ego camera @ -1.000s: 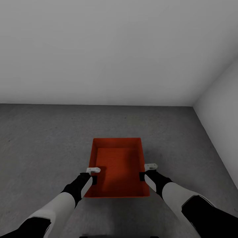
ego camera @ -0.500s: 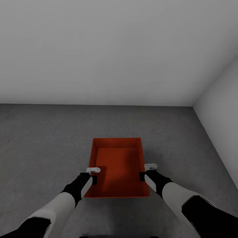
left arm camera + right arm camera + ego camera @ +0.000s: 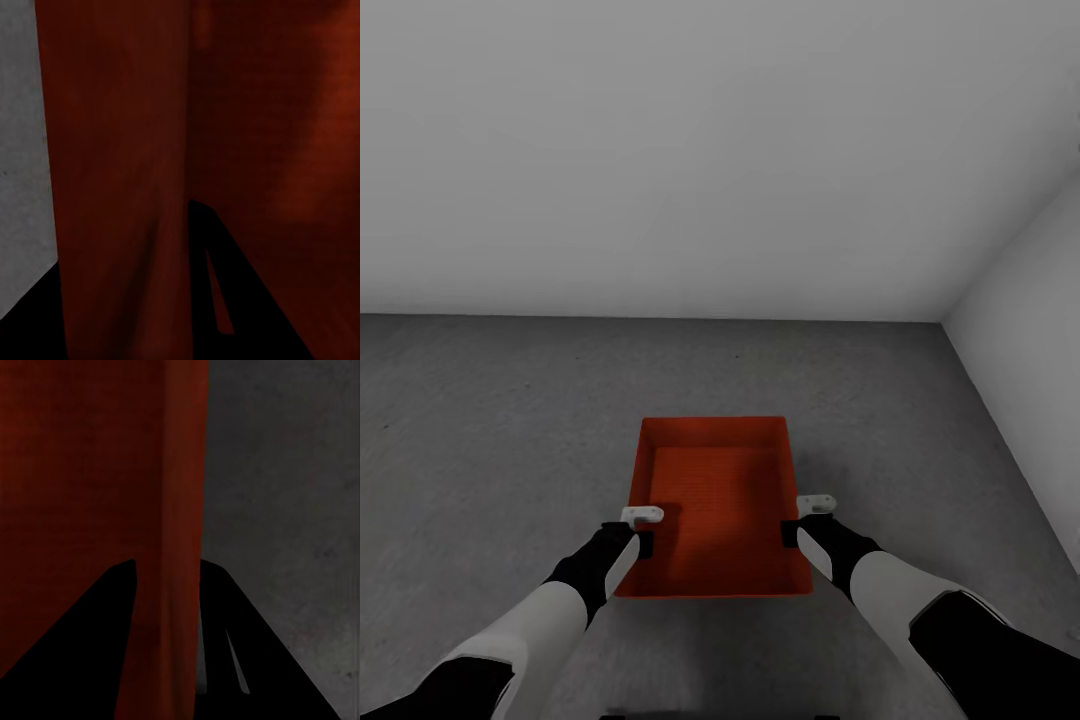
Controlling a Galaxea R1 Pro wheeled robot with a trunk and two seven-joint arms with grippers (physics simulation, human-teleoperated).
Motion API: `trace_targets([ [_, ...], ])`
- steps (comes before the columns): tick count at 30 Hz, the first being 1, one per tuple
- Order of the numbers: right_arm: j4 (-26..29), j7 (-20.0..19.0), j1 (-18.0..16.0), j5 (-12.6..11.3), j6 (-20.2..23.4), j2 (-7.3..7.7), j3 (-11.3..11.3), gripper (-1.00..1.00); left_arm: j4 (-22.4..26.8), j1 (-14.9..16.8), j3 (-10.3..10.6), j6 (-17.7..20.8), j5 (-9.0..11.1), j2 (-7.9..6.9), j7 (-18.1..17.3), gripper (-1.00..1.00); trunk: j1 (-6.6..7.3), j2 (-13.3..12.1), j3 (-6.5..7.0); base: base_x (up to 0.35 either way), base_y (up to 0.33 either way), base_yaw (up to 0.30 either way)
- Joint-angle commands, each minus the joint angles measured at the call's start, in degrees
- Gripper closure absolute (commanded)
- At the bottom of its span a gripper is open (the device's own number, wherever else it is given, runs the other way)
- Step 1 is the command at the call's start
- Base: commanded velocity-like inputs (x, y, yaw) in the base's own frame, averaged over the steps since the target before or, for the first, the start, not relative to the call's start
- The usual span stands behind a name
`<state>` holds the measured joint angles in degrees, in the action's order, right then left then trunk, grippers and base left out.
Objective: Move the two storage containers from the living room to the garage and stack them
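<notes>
I have the red box [image 3: 712, 505] over the garage floor [image 3: 490, 440], left gripper [image 3: 643, 530] and right gripper [image 3: 800, 520] each clenched on a side wall. Uneven release could tip it.

The storage container [image 3: 712, 500] lies between the left gripper [image 3: 641, 527] and right gripper [image 3: 801, 518], each straddling a side wall, apparently above the floor [image 3: 480, 440]; walls [image 3: 710, 150] stand beyond.

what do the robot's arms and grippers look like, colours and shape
Both arms are smooth rounded tubes: black near the shoulders, white forearm shells, black tapered wrists. The left gripper and right gripper each carry a small light-grey bracket-like fingertip piece on a black base. In the wrist views the fingers look plain black. No cables or markings show.
</notes>
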<state>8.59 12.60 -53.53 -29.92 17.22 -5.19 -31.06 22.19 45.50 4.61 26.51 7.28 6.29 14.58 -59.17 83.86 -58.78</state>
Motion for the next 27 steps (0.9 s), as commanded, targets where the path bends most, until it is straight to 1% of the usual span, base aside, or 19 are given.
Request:
trace_targets([
  [1,0.02,0.14,0.01,-3.13,0.27,0.06,-1.54,1.00,0.31,0.03,1.08,0.21,0.17,-0.14,0.62,1.00,0.00,0.02,-0.04,0.000,-0.201,0.000],
  [7,0.02,0.14,0.01,-3.13,0.27,0.04,-1.54,1.00,0.31,0.03,1.02,0.21,0.05,-0.14,0.62,1.00,0.00,0.02,-0.04,0.000,-0.069,0.000],
  [27,0.02,0.14,0.01,-3.13,0.27,0.03,-1.54,1.00,0.31,0.03,1.03,0.21,0.04,-0.07,0.62,1.00,0.00,0.02,-0.04,0.000,-0.002,0.000],
])
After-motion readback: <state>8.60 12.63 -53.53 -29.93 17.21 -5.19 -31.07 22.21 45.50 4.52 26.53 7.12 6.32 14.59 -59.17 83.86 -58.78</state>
